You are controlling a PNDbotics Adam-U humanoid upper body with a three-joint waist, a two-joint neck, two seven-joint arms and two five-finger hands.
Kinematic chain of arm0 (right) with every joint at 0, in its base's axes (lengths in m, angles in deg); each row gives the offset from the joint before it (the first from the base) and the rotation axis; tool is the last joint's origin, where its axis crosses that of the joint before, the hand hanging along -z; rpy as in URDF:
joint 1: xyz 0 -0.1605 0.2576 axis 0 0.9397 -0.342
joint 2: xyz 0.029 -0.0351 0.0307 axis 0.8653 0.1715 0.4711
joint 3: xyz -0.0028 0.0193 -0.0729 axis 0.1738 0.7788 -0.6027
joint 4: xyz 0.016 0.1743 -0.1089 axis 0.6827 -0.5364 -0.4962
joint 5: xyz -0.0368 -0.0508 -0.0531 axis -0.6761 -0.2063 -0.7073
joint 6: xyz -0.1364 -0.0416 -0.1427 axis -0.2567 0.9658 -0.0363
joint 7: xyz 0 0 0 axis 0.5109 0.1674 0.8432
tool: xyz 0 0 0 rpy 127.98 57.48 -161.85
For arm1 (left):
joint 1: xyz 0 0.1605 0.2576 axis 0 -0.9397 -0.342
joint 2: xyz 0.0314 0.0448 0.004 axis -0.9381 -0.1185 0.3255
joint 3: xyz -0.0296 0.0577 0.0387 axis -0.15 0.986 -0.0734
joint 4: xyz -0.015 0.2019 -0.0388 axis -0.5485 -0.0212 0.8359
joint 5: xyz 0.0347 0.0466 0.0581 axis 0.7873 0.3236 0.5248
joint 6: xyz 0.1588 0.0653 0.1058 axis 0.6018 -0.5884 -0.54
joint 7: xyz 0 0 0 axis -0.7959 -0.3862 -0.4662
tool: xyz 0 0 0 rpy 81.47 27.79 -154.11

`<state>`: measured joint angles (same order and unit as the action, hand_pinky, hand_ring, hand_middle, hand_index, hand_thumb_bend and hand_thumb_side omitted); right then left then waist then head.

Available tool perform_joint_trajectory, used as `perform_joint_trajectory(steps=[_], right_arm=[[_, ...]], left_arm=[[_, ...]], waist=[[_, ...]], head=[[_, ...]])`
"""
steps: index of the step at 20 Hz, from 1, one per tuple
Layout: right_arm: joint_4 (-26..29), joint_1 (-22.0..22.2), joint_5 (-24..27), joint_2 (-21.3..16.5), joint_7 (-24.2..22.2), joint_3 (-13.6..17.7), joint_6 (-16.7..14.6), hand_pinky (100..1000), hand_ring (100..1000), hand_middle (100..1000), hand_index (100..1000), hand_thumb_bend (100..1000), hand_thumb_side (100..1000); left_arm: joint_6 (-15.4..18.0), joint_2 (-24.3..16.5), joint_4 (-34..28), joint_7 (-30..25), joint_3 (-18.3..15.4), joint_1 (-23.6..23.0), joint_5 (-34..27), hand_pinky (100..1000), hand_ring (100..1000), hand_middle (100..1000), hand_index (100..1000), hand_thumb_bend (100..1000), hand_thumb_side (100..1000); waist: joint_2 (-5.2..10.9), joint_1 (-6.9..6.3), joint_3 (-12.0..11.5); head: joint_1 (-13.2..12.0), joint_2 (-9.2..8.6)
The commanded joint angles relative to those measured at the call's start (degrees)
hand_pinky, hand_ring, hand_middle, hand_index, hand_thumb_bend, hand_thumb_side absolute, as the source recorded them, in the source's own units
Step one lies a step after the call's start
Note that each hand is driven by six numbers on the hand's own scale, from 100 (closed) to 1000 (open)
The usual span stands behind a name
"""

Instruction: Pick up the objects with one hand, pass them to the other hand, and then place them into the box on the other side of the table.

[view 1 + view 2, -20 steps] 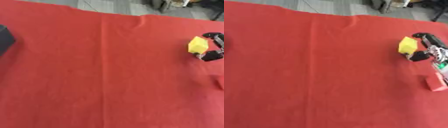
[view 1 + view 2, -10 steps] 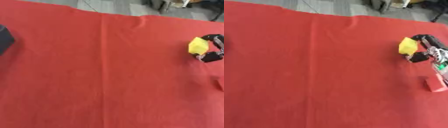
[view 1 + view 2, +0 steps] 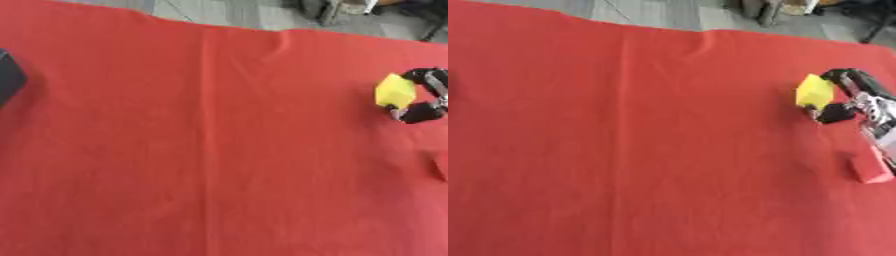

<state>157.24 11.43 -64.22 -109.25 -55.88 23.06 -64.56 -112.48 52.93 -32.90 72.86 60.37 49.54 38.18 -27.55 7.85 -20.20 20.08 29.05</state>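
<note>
A yellow block (image 3: 814, 91) sits at the right side of the red tablecloth. My right hand (image 3: 852, 98) comes in from the right edge, its black fingers and thumb curled round the yellow block from the right. A red block (image 3: 869, 169) lies on the cloth just below that hand. The dark box (image 3: 9, 76) shows only as a corner at the left edge. My left hand is out of sight.
The red cloth (image 3: 210, 150) covers the whole table, with a fold line running down its middle. Grey floor and a chair base (image 3: 780, 7) show beyond the far edge.
The whole picture has not shifted, so the camera stayed still. The right hand stays curled round the yellow block in much the same place.
</note>
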Motion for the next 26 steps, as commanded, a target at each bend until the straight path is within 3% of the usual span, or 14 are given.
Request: perform_joint_trajectory(steps=[1, 8, 18, 23, 26], right_arm=[[0.88, -0.28, 0.09, -1.38, 1.93, 0.43, 0.18, 915, 836, 570, 723, 235, 100], [5.16, 0.53, 3.19, -1.8, 7.65, 0.26, 1.86, 897, 777, 489, 641, 198, 100], [15.67, 1.39, 4.79, -3.43, 6.94, -1.8, 4.12, 890, 757, 464, 611, 174, 100], [20.56, -0.23, 7.51, -2.24, 6.2, -4.15, 5.14, 881, 757, 455, 601, 100, 100], [23.4, -1.64, 9.39, -0.6, 6.25, -5.87, 5.96, 866, 753, 451, 596, 100, 100]], left_arm=[[0.01, -1.1, -1.04, 0.04, -0.75, 0.28, -0.07, 654, 628, 697, 742, 100, 798], [0.05, -1.31, -1.04, 0.2, -0.97, -0.28, -0.15, 656, 627, 697, 741, 100, 792], [-0.11, -1.25, -1.04, 0.37, -1.16, -1.38, -0.39, 657, 628, 697, 741, 100, 781], [0.02, -1.15, -1.04, 0.72, -1.44, -1.33, -0.52, 656, 627, 697, 742, 100, 768], [0.11, -1.46, -1.04, 1.08, -1.74, -1.41, -0.58, 655, 627, 697, 743, 100, 760]], waist=[[1.14, -0.32, 0.13], [2.22, -1.01, 1.86], [5.47, -2.95, 4.76], [7.61, -3.94, 5.8], [8.96, -4.52, 6.81]], head=[[0.1, -0.37], [-0.54, 0.54], [-5.08, 2.82], [-7.65, 4.32], [-8.78, 5.28]])
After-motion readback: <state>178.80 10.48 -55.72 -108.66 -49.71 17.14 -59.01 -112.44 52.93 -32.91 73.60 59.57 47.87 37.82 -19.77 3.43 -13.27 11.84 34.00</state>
